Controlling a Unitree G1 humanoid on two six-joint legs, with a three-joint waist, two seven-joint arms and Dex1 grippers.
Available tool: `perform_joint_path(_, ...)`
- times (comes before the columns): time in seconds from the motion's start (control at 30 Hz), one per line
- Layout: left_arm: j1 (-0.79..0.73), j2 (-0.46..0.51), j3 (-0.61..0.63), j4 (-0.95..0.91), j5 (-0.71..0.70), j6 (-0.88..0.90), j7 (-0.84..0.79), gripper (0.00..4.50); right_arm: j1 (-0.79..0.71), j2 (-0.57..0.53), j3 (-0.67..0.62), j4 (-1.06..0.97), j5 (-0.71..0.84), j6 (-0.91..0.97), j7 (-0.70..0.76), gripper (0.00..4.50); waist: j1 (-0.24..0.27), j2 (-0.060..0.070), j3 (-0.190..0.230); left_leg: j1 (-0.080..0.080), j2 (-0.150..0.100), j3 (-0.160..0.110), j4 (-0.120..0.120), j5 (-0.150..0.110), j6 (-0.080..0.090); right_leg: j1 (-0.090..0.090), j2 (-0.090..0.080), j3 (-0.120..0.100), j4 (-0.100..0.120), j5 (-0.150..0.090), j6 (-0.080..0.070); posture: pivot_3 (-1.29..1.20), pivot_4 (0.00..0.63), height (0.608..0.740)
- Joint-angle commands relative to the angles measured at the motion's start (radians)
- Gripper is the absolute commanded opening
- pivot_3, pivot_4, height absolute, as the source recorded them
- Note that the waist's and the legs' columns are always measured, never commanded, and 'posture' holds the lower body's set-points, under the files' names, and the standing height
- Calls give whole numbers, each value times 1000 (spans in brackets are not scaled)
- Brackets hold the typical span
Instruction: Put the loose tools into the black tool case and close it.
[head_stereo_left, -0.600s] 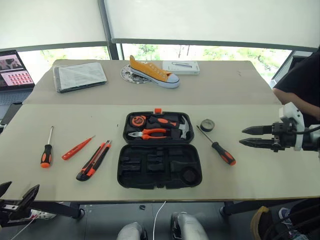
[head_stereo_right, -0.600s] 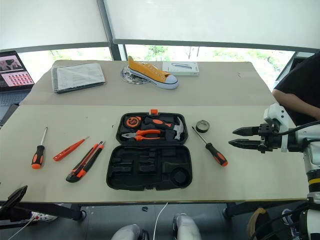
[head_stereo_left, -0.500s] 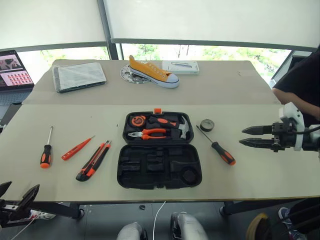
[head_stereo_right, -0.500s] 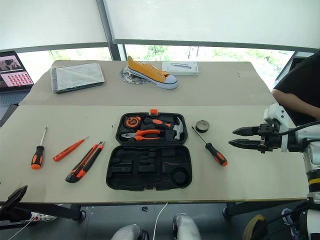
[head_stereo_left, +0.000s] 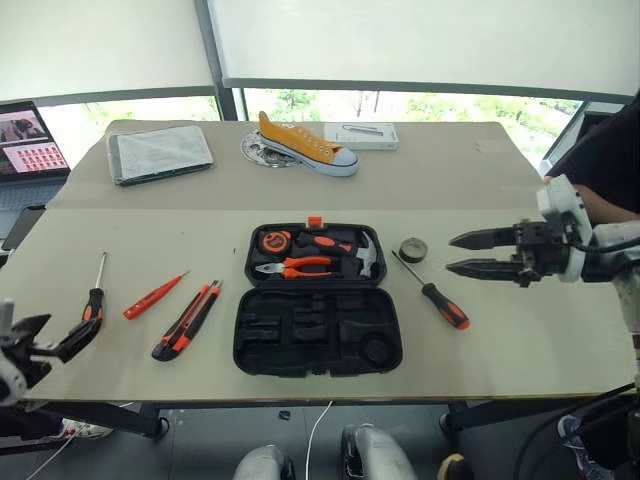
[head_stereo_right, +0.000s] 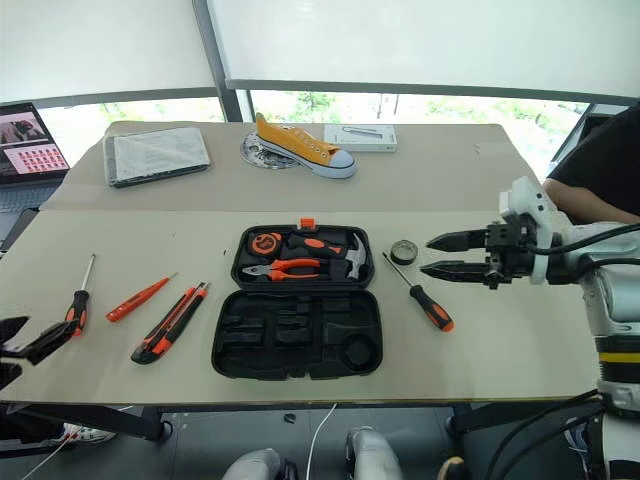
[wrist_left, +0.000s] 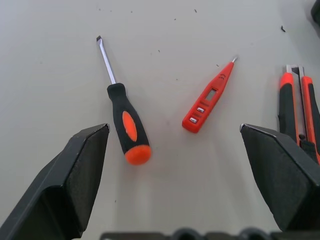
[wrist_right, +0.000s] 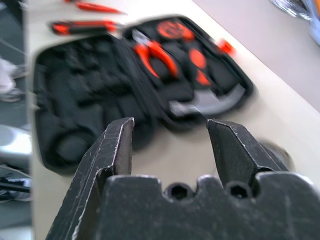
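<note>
A long beige table carries everything, and near the middle of its front half the rectangular black moulded-plastic tool case lies spread open flat, its far half holding orange-handled pliers, a hammer and a round orange tape measure, its near half showing bare shaped recesses. A small orange latch sticks out from the case's far edge. On the table's far half lie a grey flat folder and a yellow canvas sneaker. The right gripper hangs above the table to the right of the case, pointing leftward toward it, its two black fingers spread apart and holding nothing. The left gripper is low at the table's front left corner, its fingers likewise wide apart and empty, hovering over the first black-and-orange-handled screwdriver. The loose tools all lie outside the case. To its left, nearest it, lies the black-and-orange utility knife, then the slim all-orange tester screwdriver, then that first screwdriver, all apart from one another with tips pointing away from the robot. To the case's right, a second black-and-orange-handled screwdriver lies at a slant, handle toward the front edge, and the small black tape roll sits just beside its tip.
</note>
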Motion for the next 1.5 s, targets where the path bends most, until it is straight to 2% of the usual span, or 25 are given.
perform_joint_path(0.03, -119, 52, -87, 131, 62, 70, 69, 4500, -27, 18, -19, -143, 69, 49, -56, 3293, 0, 0, 0, 0, 0, 0, 0, 1, -1, 0, 0, 0, 0, 0, 0, 0, 150, 733)
perform_joint_path(0.13, -204, 62, -167, 224, 107, 76, 81, 4500, -35, 33, -16, -200, 103, 74, -78, 3293, -3, 0, 0, 1, 0, 1, 0, -4, -11, 0, 0, 0, 2, 0, 0, 0, 150, 733)
perform_joint_path(0.37, -343, 42, -274, 420, 180, 51, 72, 4500, 1, 42, -28, -271, 149, 87, -109, 3293, -3, -1, 0, -1, 0, 3, 0, -3, -11, -4, 1, -5, 4, 0, -1, 0, 150, 733)
perform_joint_path(0.5, -383, 27, -292, 515, 227, 6, 81, 3333, 31, 43, -31, -275, 142, 61, -124, 3293, -1, -1, 0, -1, -1, 5, 0, -2, -8, -4, 0, -5, 5, 0, -2, 0, 150, 733)
perform_joint_path(0.53, -386, 24, -291, 521, 227, 11, 77, 2848, 40, 41, -35, -278, 142, 58, -128, 3293, -1, -1, 0, 0, -1, 5, 0, 0, -7, -4, 0, -5, 5, 0, -2, 0, 150, 733)
perform_joint_path(0.7, -405, 30, -293, 547, 241, -11, 48, 978, 75, 34, -51, -293, 142, 50, -143, 3293, 0, -1, 0, 0, -1, 5, 0, 0, -9, -4, -1, -5, 5, 0, -2, 0, 150, 733)
perform_joint_path(0.73, -413, 30, -289, 550, 242, -13, 49, 874, 79, 33, -53, -294, 141, 49, -145, 3293, 1, -1, 0, 0, -1, 4, 1, 0, -10, -4, -1, -5, 5, 0, -2, 0, 150, 733)
perform_joint_path(0.87, -501, 54, -273, 523, 244, -142, 14, 881, 107, 26, -70, -299, 152, 78, -171, 3293, 6, -5, 1, -1, 0, 3, 2, -1, -15, -4, -1, -5, 6, 1, -4, 0, 150, 733)
perform_joint_path(0.9, -530, 64, -290, 466, 227, -173, -39, 881, 126, 16, -75, -304, 154, 88, -169, 3293, 9, -8, 1, -2, 0, 2, 2, -1, -16, -4, -1, -5, 5, 2, -4, 0, 150, 733)
perform_joint_path(1.0, -598, 103, -443, 230, 191, -253, -262, 881, 212, -7, -106, -337, 144, 81, -176, 3293, 27, -12, 1, -5, 0, 2, 4, 0, -17, -4, -1, -7, 5, 2, -5, 0, 150, 733)
perform_joint_path(1.17, -646, 133, -697, 94, 241, -353, -519, 881, 287, -6, -129, -369, 103, 56, -245, 3293, 16, -6, -2, -5, -1, 4, 6, 0, -16, -3, -2, -9, 5, 3, -3, 0, 150, 733)
perform_joint_path(1.23, -684, 131, -810, 92, 301, -437, -616, 881, 322, -6, -141, -395, 101, 60, -268, 3293, 6, -6, -2, -5, 0, 6, 5, 4, -8, -1, 0, -5, 5, 2, -3, 0, 150, 733)
perform_joint_path(1.33, -763, 99, -959, 153, 407, -561, -718, 881, 377, 0, -171, -450, 118, 79, -304, 3293, 8, -7, -2, -4, 1, 5, 6, 5, -9, -1, 6, -2, 5, -2, 2, 0, 150, 733)
perform_joint_path(1.4, -811, 67, -1020, 211, 457, -615, -758, 881, 411, 4, -190, -484, 127, 87, -326, 3293, 14, -7, -1, -4, 2, 5, 6, 6, -11, -2, 12, 1, 5, -2, 1, 0, 150, 733)
perform_joint_path(1.5, -867, 9, -1088, 299, 522, -702, -807, 881, 462, 10, -219, -528, 135, 95, -362, 3293, 16, -7, -1, -4, 5, 1, 7, 6, -11, 4, 13, 4, 5, -2, 1, 0, 150, 733)
